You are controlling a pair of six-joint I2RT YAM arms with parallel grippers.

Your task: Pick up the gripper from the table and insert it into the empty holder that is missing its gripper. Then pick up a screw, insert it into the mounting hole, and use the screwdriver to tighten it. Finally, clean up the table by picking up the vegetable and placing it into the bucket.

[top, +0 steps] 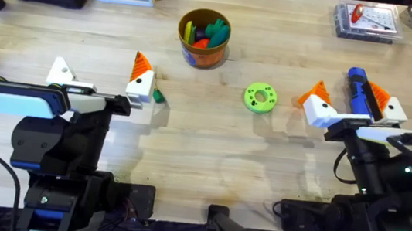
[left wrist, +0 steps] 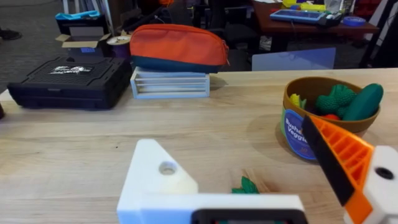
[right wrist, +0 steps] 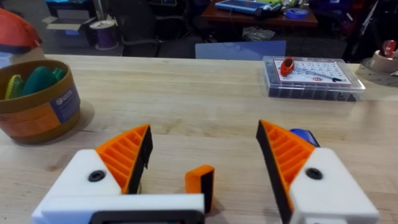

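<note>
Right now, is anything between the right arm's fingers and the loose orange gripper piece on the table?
Nothing visible. The gripper lies on bare table between the right gripper's open fingers, nearer one of them. The screwdriver sits behind the other finger, off that path.

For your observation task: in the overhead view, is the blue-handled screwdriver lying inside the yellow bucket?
No, the screwdriver lies on the table by the right gripper, far from the bucket.
</note>
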